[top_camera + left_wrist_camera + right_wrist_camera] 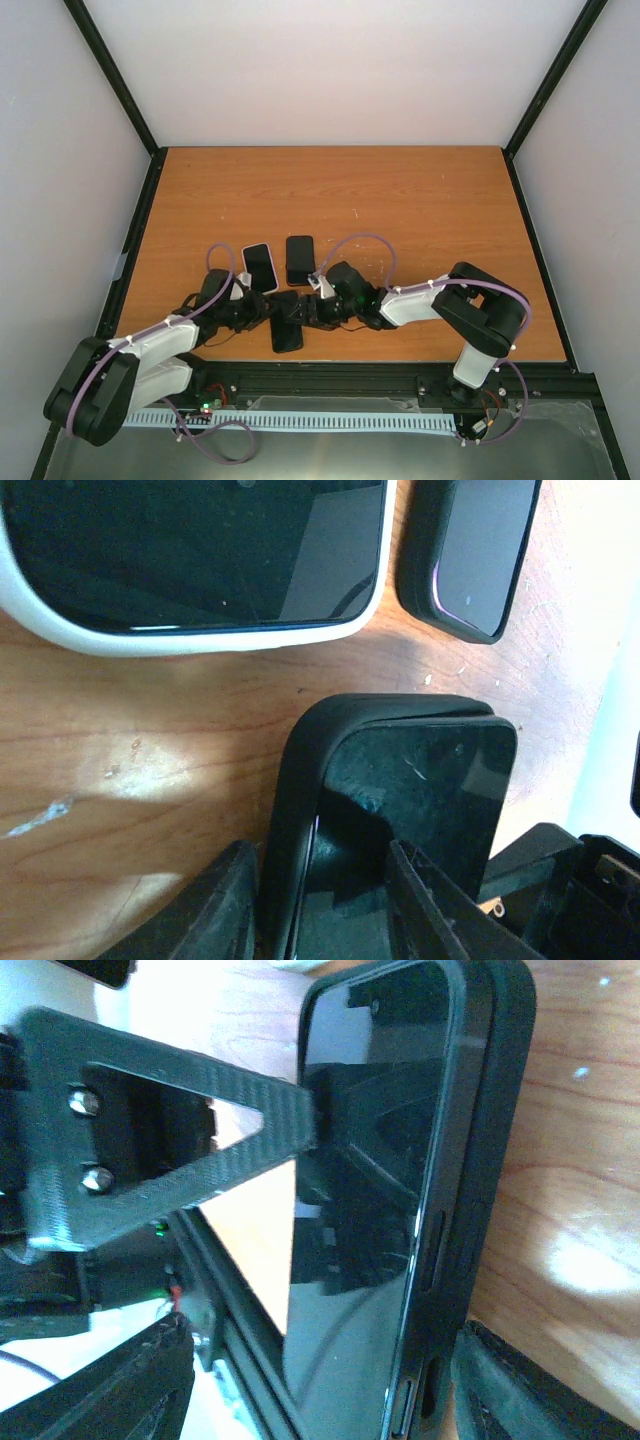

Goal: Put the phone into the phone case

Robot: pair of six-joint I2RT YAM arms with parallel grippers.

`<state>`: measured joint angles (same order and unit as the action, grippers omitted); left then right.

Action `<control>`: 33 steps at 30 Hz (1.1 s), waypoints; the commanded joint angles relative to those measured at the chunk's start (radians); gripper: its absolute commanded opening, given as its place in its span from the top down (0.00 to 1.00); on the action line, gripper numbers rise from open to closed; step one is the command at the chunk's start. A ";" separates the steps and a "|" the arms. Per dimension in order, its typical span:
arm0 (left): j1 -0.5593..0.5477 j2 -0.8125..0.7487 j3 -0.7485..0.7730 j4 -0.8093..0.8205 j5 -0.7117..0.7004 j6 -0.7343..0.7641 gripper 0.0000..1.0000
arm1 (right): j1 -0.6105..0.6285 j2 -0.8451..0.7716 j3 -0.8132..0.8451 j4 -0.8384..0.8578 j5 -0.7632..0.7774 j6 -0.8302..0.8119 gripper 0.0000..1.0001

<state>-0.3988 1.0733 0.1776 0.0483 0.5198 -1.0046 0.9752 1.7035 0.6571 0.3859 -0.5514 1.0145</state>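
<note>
A black phone [286, 330] lies screen up in a black phone case near the table's front middle. In the left wrist view the case wall [300, 770] wraps the phone's screen [420, 780]. My left gripper [320, 920] is part open around that edge, one finger outside the wall and one on the screen; it shows in the top view [262, 315]. In the right wrist view the phone [370, 1160] sits against the case [495, 1110], its side slightly raised. My right gripper [320, 1400] is open and straddles the phone's end; it shows in the top view [312, 312].
A phone in a white case [260, 267] and another black phone [300, 260] lie just beyond the grippers; both show in the left wrist view, white [60, 630] and black [480, 550]. The left gripper's finger [180, 1180] crosses the right wrist view. The table's front rail [330, 378] is close.
</note>
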 commanded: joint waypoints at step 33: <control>-0.005 -0.094 -0.038 0.056 0.095 -0.063 0.53 | -0.013 0.116 -0.087 0.564 0.009 0.283 0.85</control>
<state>-0.3935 0.9798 0.1371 0.0734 0.5552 -1.0615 0.9588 1.8206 0.5568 0.8276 -0.5491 1.3041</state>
